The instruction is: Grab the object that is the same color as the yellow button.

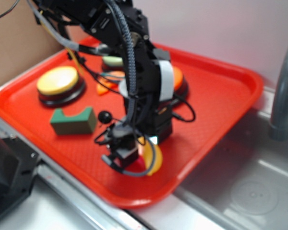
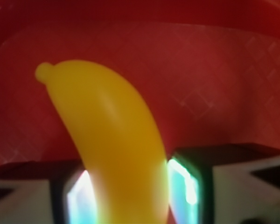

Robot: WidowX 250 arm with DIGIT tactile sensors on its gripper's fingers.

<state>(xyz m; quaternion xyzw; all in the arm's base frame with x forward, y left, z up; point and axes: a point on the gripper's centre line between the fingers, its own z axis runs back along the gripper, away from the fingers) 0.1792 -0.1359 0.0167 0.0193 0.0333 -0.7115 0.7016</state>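
Observation:
The glossy yellow banana fills the middle of the wrist view, its stem tip pointing up and left. It runs down between my two pads, which stand at both of its sides. My gripper is closing on it. In the exterior view the banana shows at the near edge of the red tray, with my gripper low over it. I cannot tell whether the banana rests on the tray or hangs just above it. The yellow button stands at the tray's far left.
A green notched block lies left of my gripper. An orange slice toy, a pale green button and an orange button sit behind the arm. A grey pipe rises at the right, cardboard stands at the left.

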